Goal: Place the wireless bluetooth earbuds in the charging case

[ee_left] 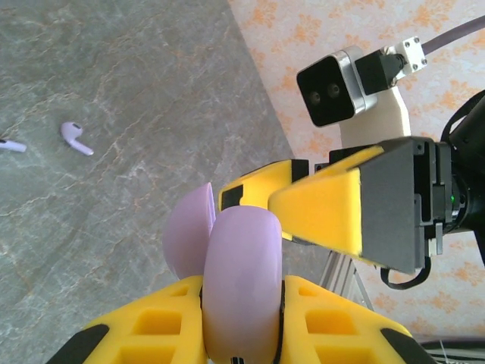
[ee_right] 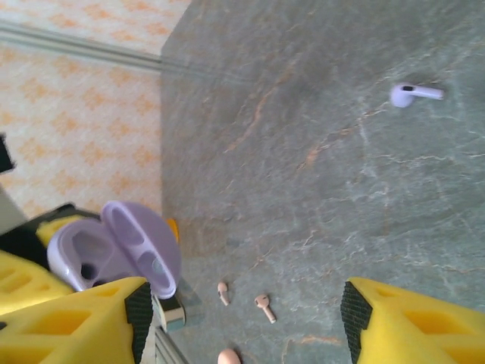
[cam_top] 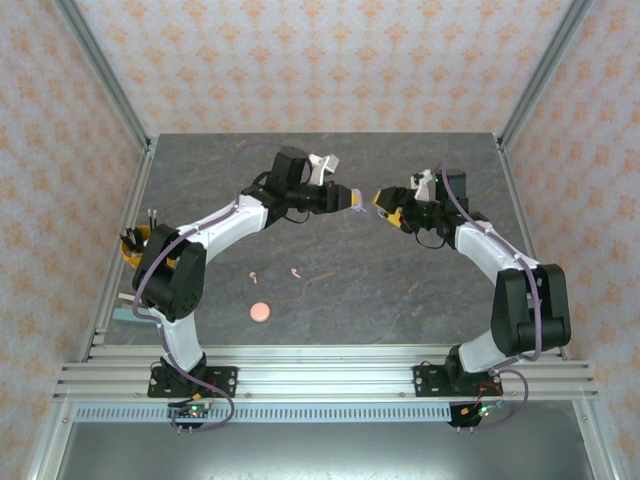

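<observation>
**Q:** Which gripper holds the case?
**A:** Your left gripper [cam_top: 350,197] is clamped on the open purple charging case [ee_left: 241,280], raised mid-table. Your right gripper [cam_top: 381,203] faces it, fingers apart.

**Q:** Where are the earbuds?
**A:** The pink earbuds [cam_top: 296,271] lie near-left of the grippers. A purple earbud [ee_right: 413,94] lies on the table [cam_top: 420,290].

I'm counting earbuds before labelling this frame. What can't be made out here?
Left wrist: one purple earbud is cut off by the left edge; the purple case is seen edge-on, so its sockets are hidden.
Right wrist: the pink case is cut off by the bottom edge.
Top view: the pink earbuds are too small to show which way their stems point.
</observation>
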